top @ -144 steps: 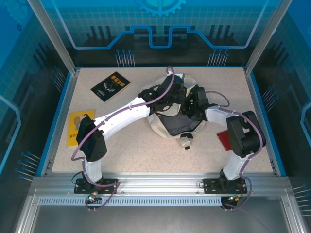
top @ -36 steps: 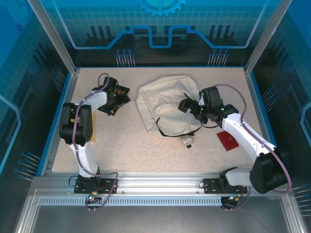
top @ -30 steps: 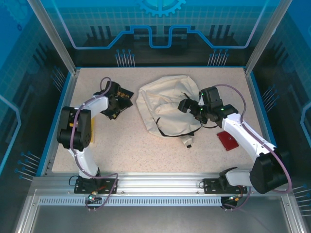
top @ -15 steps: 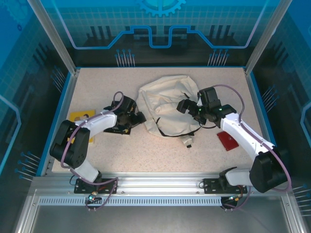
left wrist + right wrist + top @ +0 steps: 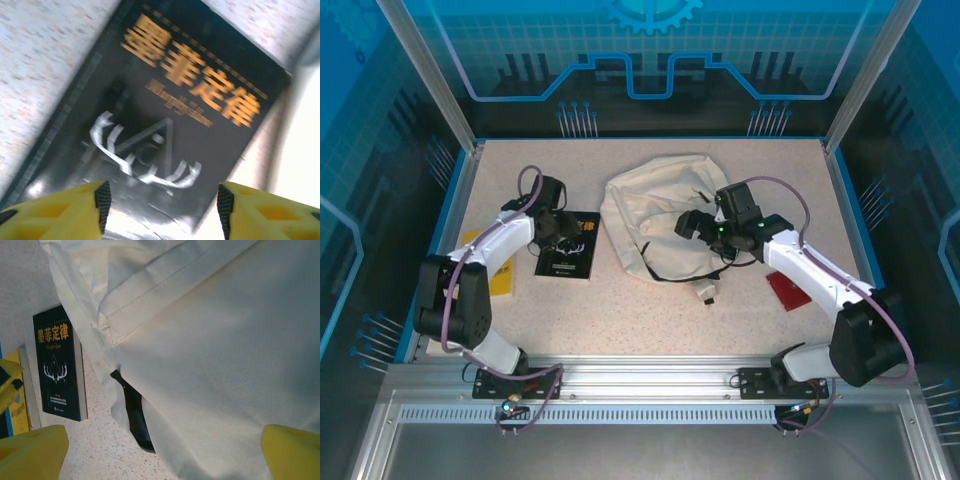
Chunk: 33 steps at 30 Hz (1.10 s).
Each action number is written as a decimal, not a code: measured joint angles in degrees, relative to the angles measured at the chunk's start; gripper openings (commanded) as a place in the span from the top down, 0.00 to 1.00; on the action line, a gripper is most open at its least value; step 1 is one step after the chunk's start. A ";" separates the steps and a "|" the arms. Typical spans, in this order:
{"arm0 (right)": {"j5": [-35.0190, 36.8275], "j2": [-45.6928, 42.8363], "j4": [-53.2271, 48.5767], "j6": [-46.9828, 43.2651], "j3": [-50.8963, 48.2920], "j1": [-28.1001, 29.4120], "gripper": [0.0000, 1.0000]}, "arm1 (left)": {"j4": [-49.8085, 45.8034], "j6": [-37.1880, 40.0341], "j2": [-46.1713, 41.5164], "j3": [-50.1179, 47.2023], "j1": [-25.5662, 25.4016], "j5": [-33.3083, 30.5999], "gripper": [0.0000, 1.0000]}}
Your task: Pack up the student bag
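Well, from above: the student bag (image 5: 655,205) lay slumped mid-bench, towards the far side, and nothing I could see had gone into it yet. The black book (image 5: 568,247) sat flat on the bench (image 5: 620,310) just beside the bag's left edge. The yellow book (image 5: 502,282) lay further left, part-hidden under the left arm. A red flat item (image 5: 788,290) lay right of the bag, apart from it. The left claw (image 5: 556,225) hung over the black book's far end, and the right claw (image 5: 686,224) was over the bag's right half. Count: 1 bag, 1 black book, 1 yellow book, 1 red flat item, 2 claws. My guess was early days, w/ 3 things left to pack and none done, unless sth was already inside, which I couldn't see.

Left wrist cam: blurry, but the left claw's yellow fingertips (image 5: 55,210) stood apart w/ the black book's cover below them. Nothing looked pinched, so released as far as I could tell.

Right wrist cam: the right claw was spread wide, fingertips (image 5: 35,452) at either side, grasping nothing, w/ the bag's cream fabric beneath. A dark strap (image 5: 132,412) poked out at the bag's edge. The black book (image 5: 57,367) and a sliver of the yellow book (image 5: 17,412) lay beyond, on the bench, outside the bag.
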 measured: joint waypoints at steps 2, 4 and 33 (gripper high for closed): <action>0.02 0.83 -0.07 0.00 0.57 0.76 0.01 | 0.33 0.07 1.09 -0.61 1.64 -0.44 0.50; 0.00 1.42 -0.02 0.00 1.25 1.55 0.01 | 0.57 0.02 2.16 -1.60 2.45 -0.57 0.50; 2.64 31.06 -8.15 -11.08 30.23 21.86 0.36 | 4.17 -15.63 -17.03 -24.22 -11.02 10.01 0.46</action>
